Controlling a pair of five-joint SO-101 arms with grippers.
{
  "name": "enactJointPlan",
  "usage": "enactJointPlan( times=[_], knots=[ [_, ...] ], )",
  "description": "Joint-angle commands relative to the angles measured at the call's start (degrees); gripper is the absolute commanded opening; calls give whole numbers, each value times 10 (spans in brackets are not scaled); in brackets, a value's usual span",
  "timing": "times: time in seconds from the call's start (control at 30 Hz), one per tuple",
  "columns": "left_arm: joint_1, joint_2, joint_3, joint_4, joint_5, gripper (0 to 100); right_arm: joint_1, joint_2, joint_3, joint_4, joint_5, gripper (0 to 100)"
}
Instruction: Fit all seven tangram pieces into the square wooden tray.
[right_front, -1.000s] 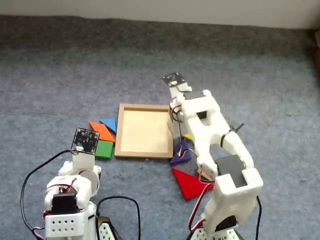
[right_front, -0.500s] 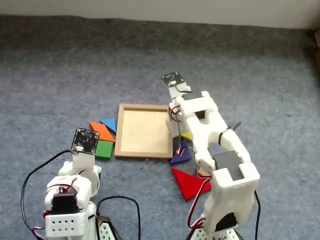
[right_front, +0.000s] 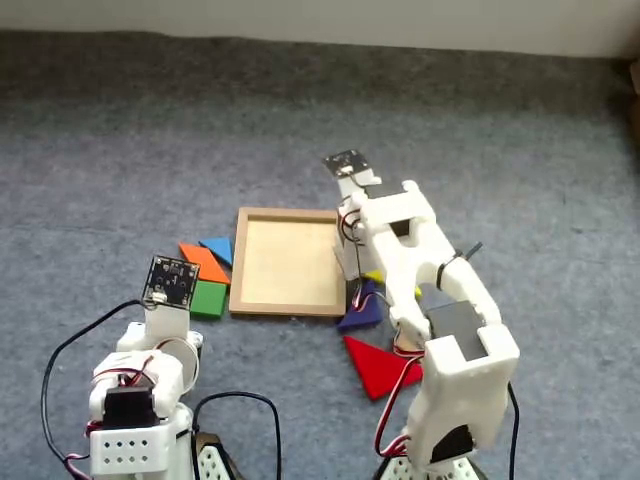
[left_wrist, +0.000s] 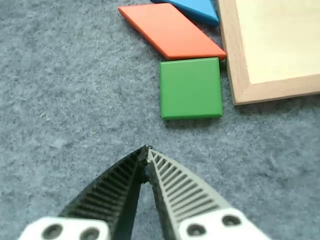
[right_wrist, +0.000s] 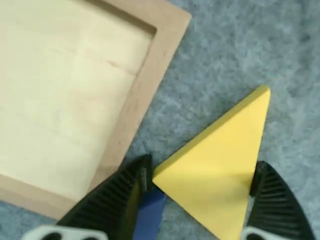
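Right gripper (right_wrist: 202, 169) sat low over the grey carpet (right_front: 150, 150) with its jaws spread, one finger on each side of the yellow triangle (right_wrist: 220, 145), which lay flat between them; both fingers were close against its edges. From where I was watching, that triangle lay just beside the right-hand rim of the square wooden tray (right_wrist: 142, 95), apart from it by a strip of carpet, and a dark blue piece (right_wrist: 150, 210) poked out from under the nearer finger. On the high view I saw the red triangle (right_front: 378, 365) lying nearer the right arm's base, just beyond the dark blue piece. Over on the other side, the left gripper (left_wrist: 146, 155) hung above bare carpet with its fingers pressed together at the tips and nothing between them. Just ahead of it lay the green square (left_wrist: 191, 88), close to the tray's near corner, then the orange parallelogram (left_wrist: 170, 31) touching the green square's far corner, and past that the light blue triangle (left_wrist: 195, 7), all along the tray's left edge. Every piece I could see lay outside the tray.
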Motion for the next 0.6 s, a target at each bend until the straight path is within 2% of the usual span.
enactJointPlan(
  times=[0.0, 0.57],
  knots=[
    [-1, -12, 11, 4, -4, 6, 1, -7, -14, 14, -5, 308],
    [-1, -12, 11, 4, -4, 6, 4, -12, -22, 17, -1, 303]
  ],
)
